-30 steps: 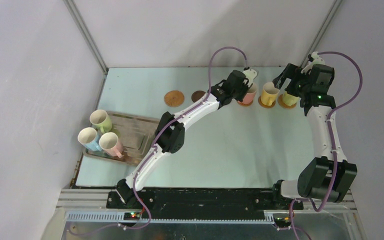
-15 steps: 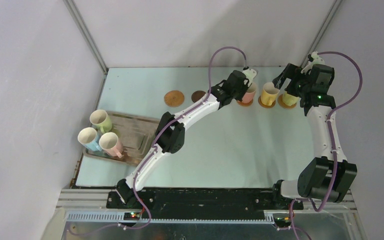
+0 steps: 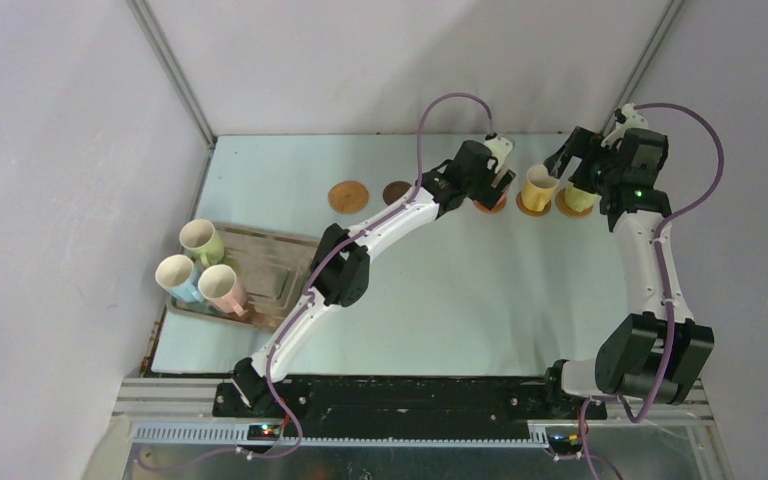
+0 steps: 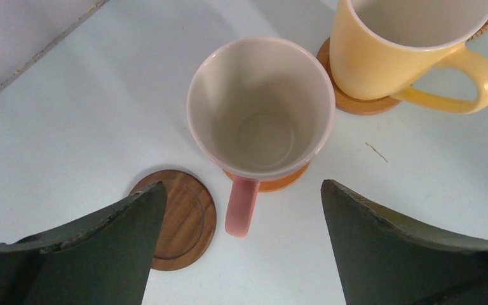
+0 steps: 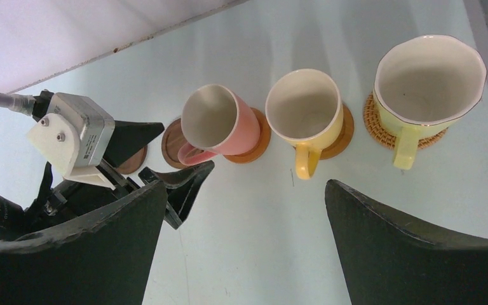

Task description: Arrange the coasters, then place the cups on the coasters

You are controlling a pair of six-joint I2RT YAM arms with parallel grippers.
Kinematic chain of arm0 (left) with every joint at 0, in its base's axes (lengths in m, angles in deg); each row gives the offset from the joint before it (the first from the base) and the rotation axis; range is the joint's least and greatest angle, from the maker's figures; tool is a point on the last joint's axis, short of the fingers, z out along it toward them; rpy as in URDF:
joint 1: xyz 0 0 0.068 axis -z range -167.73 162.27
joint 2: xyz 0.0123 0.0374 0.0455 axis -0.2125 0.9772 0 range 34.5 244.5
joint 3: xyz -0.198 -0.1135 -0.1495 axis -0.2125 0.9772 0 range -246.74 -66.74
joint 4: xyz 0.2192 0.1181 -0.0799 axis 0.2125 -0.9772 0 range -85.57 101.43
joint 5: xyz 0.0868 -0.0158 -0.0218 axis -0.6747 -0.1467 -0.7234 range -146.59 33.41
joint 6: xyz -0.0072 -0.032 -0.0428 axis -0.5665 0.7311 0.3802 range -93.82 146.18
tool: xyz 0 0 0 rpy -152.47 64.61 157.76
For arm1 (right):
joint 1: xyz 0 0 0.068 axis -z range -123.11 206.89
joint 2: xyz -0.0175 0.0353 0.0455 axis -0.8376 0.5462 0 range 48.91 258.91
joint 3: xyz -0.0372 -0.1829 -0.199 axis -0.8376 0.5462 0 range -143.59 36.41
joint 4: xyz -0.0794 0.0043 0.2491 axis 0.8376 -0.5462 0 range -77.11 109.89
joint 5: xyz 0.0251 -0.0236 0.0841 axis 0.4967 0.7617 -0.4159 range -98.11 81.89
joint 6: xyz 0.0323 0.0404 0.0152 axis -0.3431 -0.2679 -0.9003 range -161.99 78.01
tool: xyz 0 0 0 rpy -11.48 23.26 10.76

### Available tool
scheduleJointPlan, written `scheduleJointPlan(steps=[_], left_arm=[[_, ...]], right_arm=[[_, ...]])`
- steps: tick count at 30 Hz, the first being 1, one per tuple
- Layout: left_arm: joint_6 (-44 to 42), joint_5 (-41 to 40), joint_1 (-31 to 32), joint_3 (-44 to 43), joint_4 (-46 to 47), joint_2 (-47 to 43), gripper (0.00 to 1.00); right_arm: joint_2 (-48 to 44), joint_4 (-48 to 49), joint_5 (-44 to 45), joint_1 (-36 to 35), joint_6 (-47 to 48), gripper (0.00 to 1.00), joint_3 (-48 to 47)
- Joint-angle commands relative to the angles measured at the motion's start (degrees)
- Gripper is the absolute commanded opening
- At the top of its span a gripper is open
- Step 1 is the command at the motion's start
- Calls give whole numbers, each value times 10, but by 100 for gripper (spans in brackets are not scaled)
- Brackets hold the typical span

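Observation:
The salmon pink cup (image 4: 260, 108) stands upright on an orange-brown coaster (image 4: 278, 183), handle toward my left gripper (image 4: 243, 187). That gripper is open, its fingers either side of the handle and off it. A bare dark brown coaster (image 4: 187, 219) lies beside the cup. To the right, the yellow cup (image 5: 305, 108) and the pale yellow-green cup (image 5: 426, 73) each sit on a coaster. My right gripper (image 5: 246, 184) hangs open and empty over them. In the top view the left gripper (image 3: 490, 180) covers the pink cup.
An orange-brown coaster (image 3: 348, 196) and the dark brown one (image 3: 396, 192) lie bare at the back. At the left a metal tray (image 3: 270, 265) holds the light green (image 3: 200, 240), blue (image 3: 177, 275) and pale pink (image 3: 222, 287) cups. Walls close in the table.
My left gripper has opened and let go of the salmon pink cup, which stays on its coaster. The right arm has not moved.

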Motion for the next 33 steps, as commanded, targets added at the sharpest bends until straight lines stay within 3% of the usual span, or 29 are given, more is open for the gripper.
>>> scheduleJointPlan(steps=[1, 5, 9, 14, 20, 23, 27, 33], left_arm=[[-1, -1, 1, -29, -5, -57, 99], [-19, -32, 1, -8, -33, -116, 100], [-60, -82, -8, 103, -51, -259, 100], [-88, -112, -56, 373, -41, -466, 100], [-86, -105, -179, 640, -67, -742, 100], [-81, -112, -256, 726, -99, -876, 100], [-87, -107, -328, 818, -157, -989, 100], [-108, -120, -366, 925, -229, -1095, 100]], right_arm=[[5, 23, -7, -4, 3, 100, -2], [3, 22, -9, -7, 1, 99, -2], [-4, 21, -19, -13, -6, 99, -2], [-13, 20, -28, -32, -10, 99, -2], [-14, 21, -32, -73, -7, 99, -2], [-14, 23, -33, -106, 2, 99, -2], [-4, 32, -61, -163, 28, 100, -2], [26, 41, -82, -302, 101, 100, -5]])
